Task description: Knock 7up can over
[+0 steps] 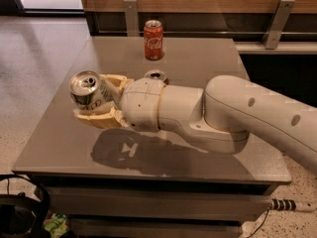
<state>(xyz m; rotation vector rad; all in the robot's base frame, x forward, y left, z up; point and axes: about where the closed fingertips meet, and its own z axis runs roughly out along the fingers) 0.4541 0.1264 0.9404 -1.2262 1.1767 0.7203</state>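
Tin-thin walls make the 7up can point(89, 90) a light, easily dented thing, and its smooth printed side is probably slippery under a hard pad. It is tilted steeply, silver top turned up and toward the camera, at the left side of the table point(59, 148). Its lower edge is clear of the tabletop, because the gripper holds it up.

The gripper point(96, 102) is clamped around the can's body. One of its tan fingers point(94, 119) lies along the can's near side and the other runs along the far side. The white arm point(223, 108) reaches in from the right, low over the table.

Judging by the lean, the can is most of the way to lying down. Because it weighs so little, it should tip with hardly any force, and a round can on a slick top is likely to roll once it is down. A hold around the middle of the body, as here, gives good control, while a push high on the wall near the rim would topple it most easily. Too hard a squeeze would crumple it.

A red cola can point(153, 39) stands upright at the back of the table, well apart. Another can point(156, 75) peeks out just behind the gripper's wrist, close enough that a careless sweep of the arm could hit it.
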